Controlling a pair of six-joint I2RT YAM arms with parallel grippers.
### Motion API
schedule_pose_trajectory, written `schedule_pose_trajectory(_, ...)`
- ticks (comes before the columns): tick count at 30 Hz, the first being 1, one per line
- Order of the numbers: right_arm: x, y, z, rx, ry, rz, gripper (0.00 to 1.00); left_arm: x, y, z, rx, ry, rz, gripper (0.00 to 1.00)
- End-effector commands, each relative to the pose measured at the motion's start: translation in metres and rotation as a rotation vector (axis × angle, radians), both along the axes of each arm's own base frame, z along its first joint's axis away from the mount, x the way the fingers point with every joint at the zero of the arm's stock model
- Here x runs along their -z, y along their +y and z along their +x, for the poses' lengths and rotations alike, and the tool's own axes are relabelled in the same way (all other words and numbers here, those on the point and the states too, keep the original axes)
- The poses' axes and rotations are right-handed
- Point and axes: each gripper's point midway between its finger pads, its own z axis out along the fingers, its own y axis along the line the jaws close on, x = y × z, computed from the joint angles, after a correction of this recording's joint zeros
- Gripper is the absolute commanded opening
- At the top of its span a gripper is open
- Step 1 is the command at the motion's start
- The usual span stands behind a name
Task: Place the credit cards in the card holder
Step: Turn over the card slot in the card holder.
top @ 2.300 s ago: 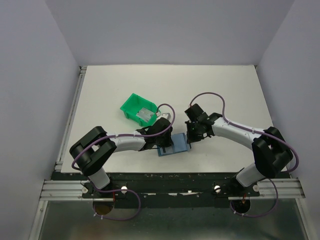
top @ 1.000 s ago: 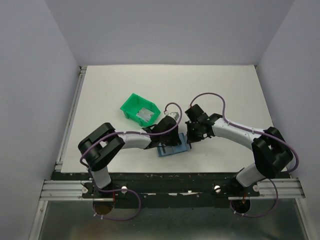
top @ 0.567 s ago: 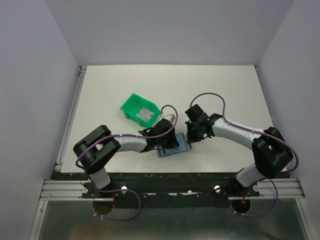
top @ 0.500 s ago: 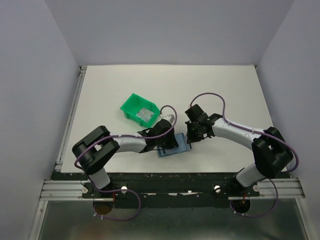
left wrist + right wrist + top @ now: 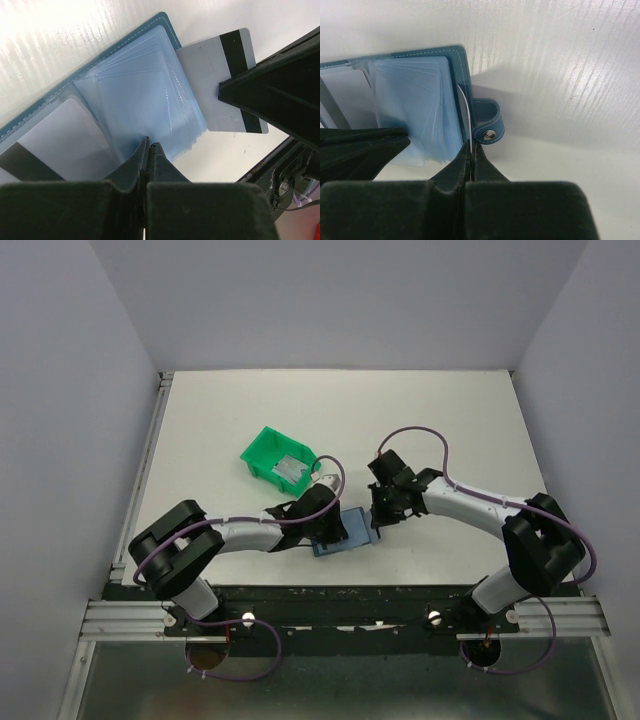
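Insertion step: right tool (image 5: 471,148) grips a card (image 5: 212,75) beside the open holder (image 5: 120,75); left tool (image 5: 149,146) pinches a sleeve (image 5: 155,125). Next, we judge, the card must slide inside it.

The card holder (image 5: 347,529) lay open and flat, slate-blue outside, with its clear pale-blue sleeves (image 5: 145,95) fanned up at the middle and its stud strap (image 5: 487,131) out to one side. One silvery credit card (image 5: 210,75) with a dark stripe was pinched in my right gripper (image 5: 471,148), touching the sleeves' edge. A second card (image 5: 65,135) sat in the other flap's pocket.
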Motion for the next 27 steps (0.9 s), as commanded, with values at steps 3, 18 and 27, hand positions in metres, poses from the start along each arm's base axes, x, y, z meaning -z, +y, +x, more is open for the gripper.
schedule_pose_trajectory(3, 0.004, -0.022, -0.005, 0.043, -0.016, -0.072, 0.00, 0.055, 0.061, -0.032, -0.020, 0.124, 0.278, 0.00)
schedule_pose_trajectory(18, -0.071, 0.042, -0.036, -0.186, -0.058, 0.398, 0.00, 0.060, 0.056, -0.032, -0.013, 0.134, 0.273, 0.00)
schedule_pose_trajectory(27, -0.030, 0.036, -0.056, -0.151, 0.085, 0.372, 0.00, 0.060, 0.058, -0.033, -0.014, 0.136, 0.277, 0.00)
